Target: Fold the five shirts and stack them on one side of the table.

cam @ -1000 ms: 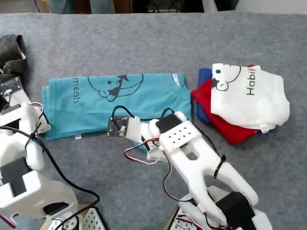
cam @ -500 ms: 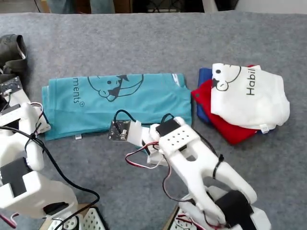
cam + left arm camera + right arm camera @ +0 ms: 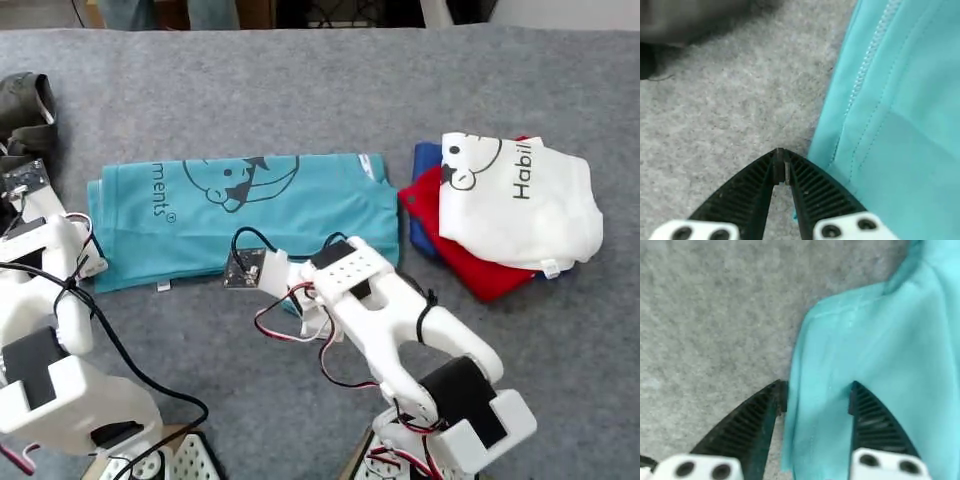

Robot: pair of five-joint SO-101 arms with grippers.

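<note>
We look down on a grey felt-covered table (image 3: 300, 90) where the teal shirt (image 3: 250, 215) lies flat, folded into a long band across the middle. The right arm (image 3: 400, 320) reaches from its base at the near edge, bent low over the shirt's near hem. The left arm (image 3: 45, 300) stands folded at the shirt's left end. Close by on the right, a white shirt (image 3: 520, 200) tops a red shirt (image 3: 470, 260) and a blue shirt (image 3: 425, 160); a dark shirt (image 3: 25, 100) is bunched at the far left. The right gripper (image 3: 817, 392) is spread wide, its jaws either side of a teal fold, not pinching it. The left gripper (image 3: 780, 165) has its tips pressed together on nothing, over bare felt just beside the teal edge.
</note>
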